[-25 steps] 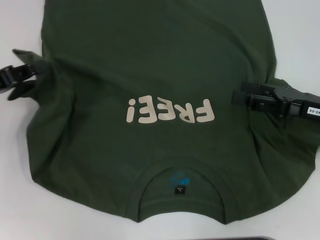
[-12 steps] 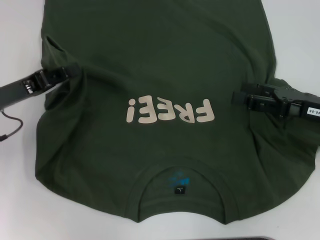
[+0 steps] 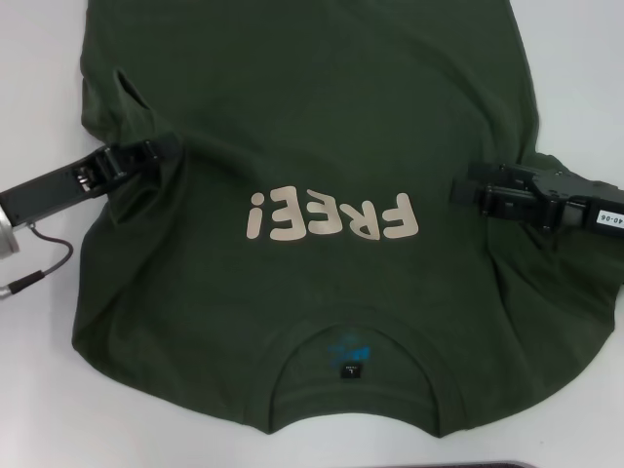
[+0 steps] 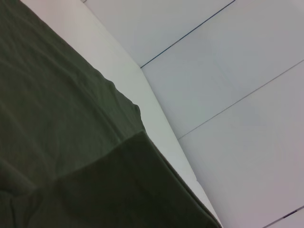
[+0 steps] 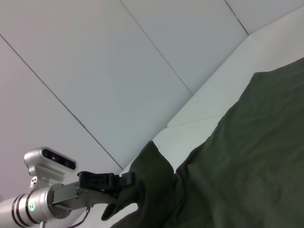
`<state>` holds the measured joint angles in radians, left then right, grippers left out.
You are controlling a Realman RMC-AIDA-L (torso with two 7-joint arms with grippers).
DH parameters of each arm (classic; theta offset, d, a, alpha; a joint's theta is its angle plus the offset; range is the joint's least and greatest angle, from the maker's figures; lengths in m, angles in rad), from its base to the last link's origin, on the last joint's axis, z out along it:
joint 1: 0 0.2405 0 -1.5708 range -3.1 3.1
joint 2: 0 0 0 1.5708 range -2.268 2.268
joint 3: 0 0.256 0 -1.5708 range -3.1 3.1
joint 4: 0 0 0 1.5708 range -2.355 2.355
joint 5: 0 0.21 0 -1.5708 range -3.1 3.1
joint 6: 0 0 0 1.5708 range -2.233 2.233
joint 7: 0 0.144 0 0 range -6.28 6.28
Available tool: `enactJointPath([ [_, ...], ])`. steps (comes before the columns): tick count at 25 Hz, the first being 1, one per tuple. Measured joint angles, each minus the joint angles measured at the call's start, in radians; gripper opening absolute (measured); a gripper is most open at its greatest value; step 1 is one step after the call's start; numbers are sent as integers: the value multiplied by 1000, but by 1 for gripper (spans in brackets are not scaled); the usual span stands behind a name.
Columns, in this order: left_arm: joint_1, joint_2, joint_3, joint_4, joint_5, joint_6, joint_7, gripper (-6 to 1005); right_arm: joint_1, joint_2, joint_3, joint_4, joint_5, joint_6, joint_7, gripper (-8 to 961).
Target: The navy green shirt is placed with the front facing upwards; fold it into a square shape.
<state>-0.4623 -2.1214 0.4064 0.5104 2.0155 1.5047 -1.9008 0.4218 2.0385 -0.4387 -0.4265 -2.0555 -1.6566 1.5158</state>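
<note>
The navy green shirt (image 3: 322,195) is laid flat on the white worktop (image 3: 39,390), front upward, filling most of the head view. The collar (image 3: 356,336) sits at 6 o'clock, nearest the robot, and the cream "FREE!" lettering (image 3: 331,214) lies at centre, read upside down from the head camera. A small black neck tag (image 3: 351,371) is seen inside the collar.

The left claw (image 3: 161,151) is found at 9 o'clock on the shirt's edge, pinching a fold of sleeve fabric; in the right wrist view this claw (image 5: 124,180) is seen holding a raised flap of cloth. The right claw (image 3: 468,190) is positioned at 3 o'clock over the opposite side, beside the lettering. Whether its fingers are spread or pressed together cannot be told from these views.

The garment is judged soft, light and limp. It is expected to drape, wrinkle and drag under any pull, and a single layer may slip free if gripped too shallowly. Hold is best taken at hems, sleeve seams or the shoulder line, where the cloth is doubled. Bunching is noted near both claws.
</note>
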Motion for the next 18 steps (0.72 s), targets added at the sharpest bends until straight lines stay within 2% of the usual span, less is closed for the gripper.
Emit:
enactJointPath([
  [13,-22,-15,19,-42,1,-15,16,20,-13,3,0,0,-1,0,-3,918],
  [18,-29,-22,38,-48,-3,-21,18,231,-16,2,0,0,-1,0,-3,918],
])
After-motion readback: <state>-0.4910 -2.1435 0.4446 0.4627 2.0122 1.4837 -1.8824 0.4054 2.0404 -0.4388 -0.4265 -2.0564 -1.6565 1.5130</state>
